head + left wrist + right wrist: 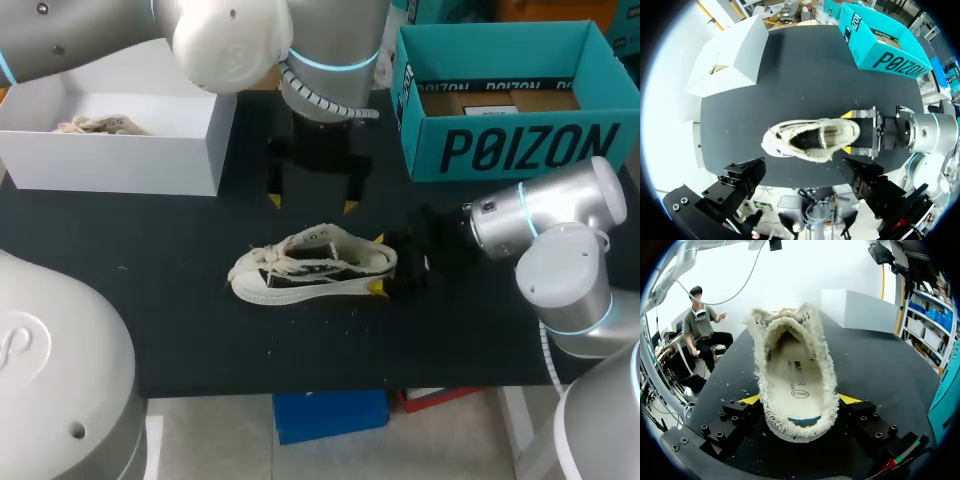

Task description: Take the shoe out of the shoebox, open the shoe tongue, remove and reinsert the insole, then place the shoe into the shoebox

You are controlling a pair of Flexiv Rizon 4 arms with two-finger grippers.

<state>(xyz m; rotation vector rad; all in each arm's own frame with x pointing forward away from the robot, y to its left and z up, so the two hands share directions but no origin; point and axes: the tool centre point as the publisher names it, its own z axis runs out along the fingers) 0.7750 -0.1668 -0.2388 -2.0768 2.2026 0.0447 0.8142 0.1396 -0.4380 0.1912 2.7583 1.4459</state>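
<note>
A cream low sneaker (pixel 305 268) with loose laces stands upright on the black table mat (pixel 150 300), toe toward my left. My right gripper (pixel 377 264) comes in from the right and is shut on the shoe's heel, one yellow tip on each side. In the right wrist view the shoe (pixel 790 365) points away from the right gripper (pixel 800 400), and its pale insole (pixel 796 382) lies inside. My left gripper (pixel 312 203) hangs open above the mat just behind the shoe. From it I look down into the shoe (pixel 810 140). The teal shoebox (pixel 500 140) stands open at the back right.
A white open box (pixel 120 160) stands at the back left with a cream laced item (pixel 100 125) inside. The mat's front edge (pixel 330 388) lies a short way in front of the shoe.
</note>
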